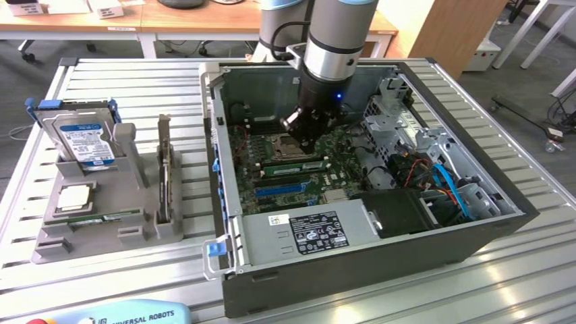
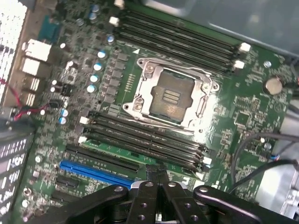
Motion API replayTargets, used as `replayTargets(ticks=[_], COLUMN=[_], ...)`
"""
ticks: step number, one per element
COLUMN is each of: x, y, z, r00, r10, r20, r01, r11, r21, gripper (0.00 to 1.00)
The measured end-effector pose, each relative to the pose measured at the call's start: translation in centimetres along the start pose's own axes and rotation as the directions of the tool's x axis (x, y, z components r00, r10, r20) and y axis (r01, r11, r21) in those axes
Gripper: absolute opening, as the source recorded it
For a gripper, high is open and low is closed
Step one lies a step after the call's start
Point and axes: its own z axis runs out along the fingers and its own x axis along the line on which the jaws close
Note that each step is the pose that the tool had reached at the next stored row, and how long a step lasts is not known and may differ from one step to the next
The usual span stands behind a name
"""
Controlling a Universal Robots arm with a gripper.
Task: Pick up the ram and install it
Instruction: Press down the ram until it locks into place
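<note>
Fingers (image 2: 158, 173) pressed together, holding nothing, above motherboard (image 2: 243, 116); ram (image 1: 295, 166) seated in slot.

Green motherboard (image 2: 243, 116) with blue slot (image 2: 93, 171), black pincer (image 2: 158, 173), grey parts holder (image 1: 99, 233).

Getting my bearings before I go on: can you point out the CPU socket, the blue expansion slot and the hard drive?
CPU socket (image 2: 170, 95): wrist view, centre of the socket inside its metal frame.
Blue expansion slot (image 2: 98, 172): wrist view, middle of its length.
Hard drive (image 1: 85, 138): exterior view, on its blue-and-white label.
</note>
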Motion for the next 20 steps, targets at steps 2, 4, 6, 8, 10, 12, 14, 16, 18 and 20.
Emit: replayTargets(ticks=[2,4,6,8,10,12,14,16,18,20], x=[0.0,0.0,0.0,0.0,0.0,0.0,0.0,0.0,0.02,0.03], y=[0.0,0.0,0.0,0.0,0.0,0.0,0.0,0.0,0.01,0.01], z=[0.01,0.01,0.02,0.02,0.02,0.03,0.03,0.03,0.04,0.04], r00=[0.9995,0.9982,0.996,0.9931,0.9893,0.9845,0.9791,0.9731,0.9671,0.962], r10=[0.03,0.059,0.089,0.117,0.146,0.175,0.203,0.23,0.255,0.273], r20=[0.0004,0.0009,0.0013,0.0018,0.0022,0.0027,0.0032,0.0037,0.0041,0.0044], r01=[-0.03,-0.059,-0.089,-0.117,-0.146,-0.175,-0.203,-0.23,-0.255,-0.273], r11=[0.9995,0.9982,0.996,0.9931,0.9893,0.9845,0.9791,0.9731,0.9671,0.962], r21=[0.0004,0.0008,0.0013,0.0017,0.002,0.0024,0.0028,0.0032,0.0034,0.0036], gripper=[0.1,0.1,0.1,0.1,0.1,0.1,0.1,0.1,0.1,0.1])
